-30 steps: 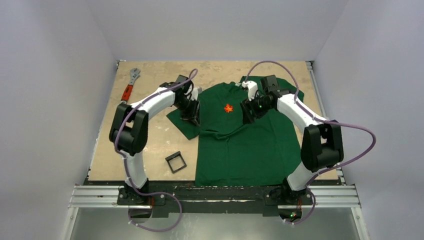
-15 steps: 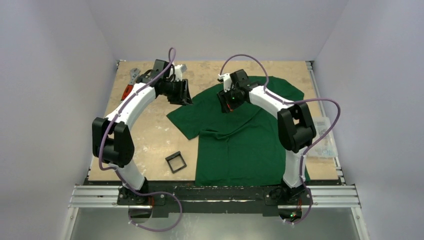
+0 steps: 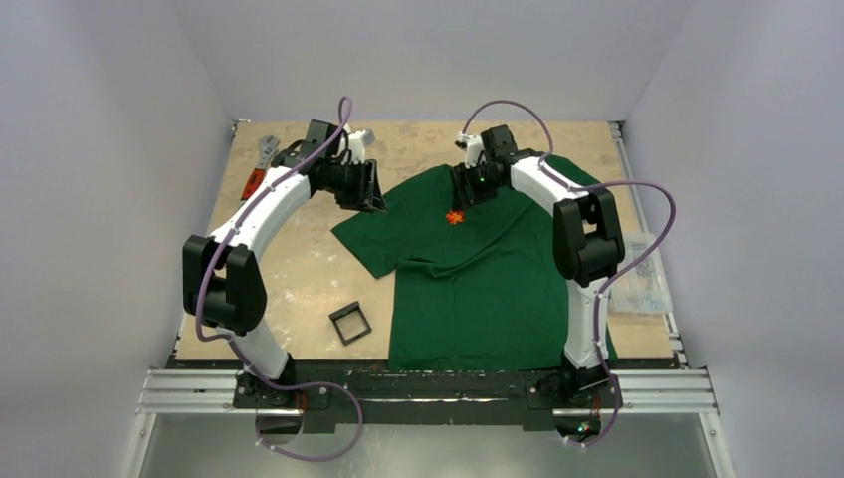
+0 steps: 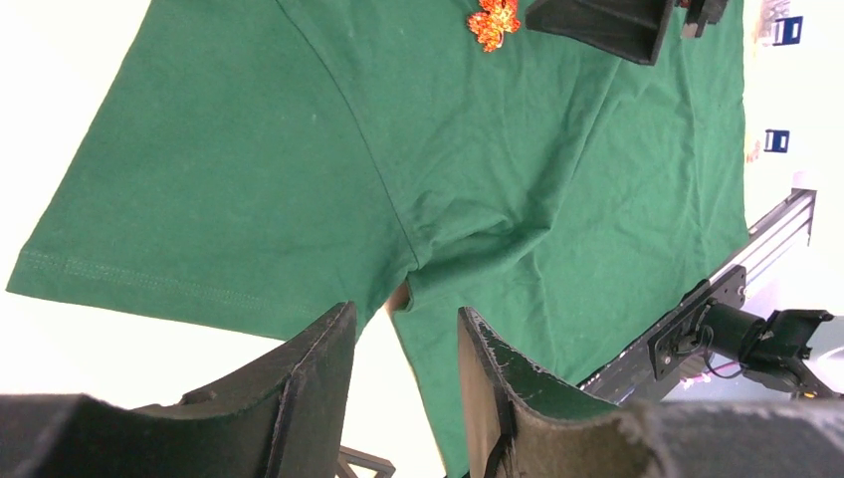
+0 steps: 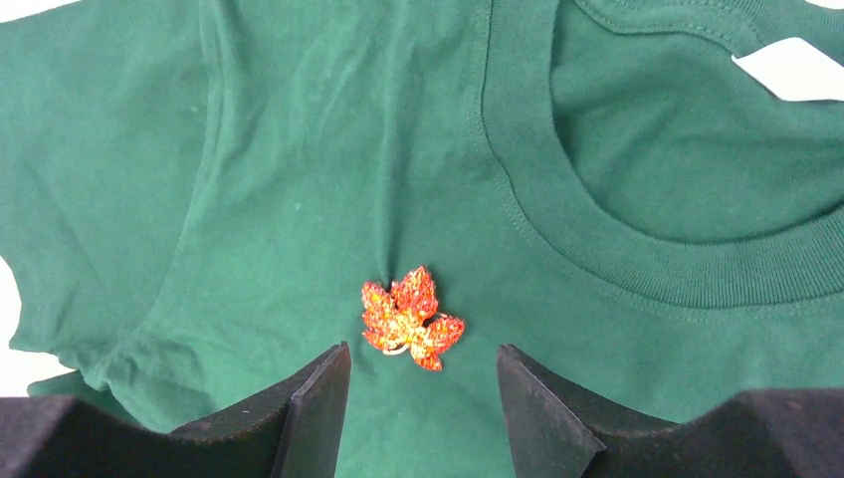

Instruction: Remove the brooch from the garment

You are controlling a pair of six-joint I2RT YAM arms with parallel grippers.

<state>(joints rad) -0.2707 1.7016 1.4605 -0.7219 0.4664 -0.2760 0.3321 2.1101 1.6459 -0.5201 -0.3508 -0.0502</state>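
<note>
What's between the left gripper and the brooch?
Only garment cloth, sleeve and shoulder, up to the brooch; nothing on it. Clear in left wrist view, top external agrees.

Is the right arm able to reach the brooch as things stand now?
Likely yes: the right gripper hangs close over the brooch, jaws open, and nothing covers it.

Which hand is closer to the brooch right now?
Right. The right hand hangs open just over the brooch; the left hand is off by the sleeve of the shirt.

Bright, even light; blown-out whites.
</note>
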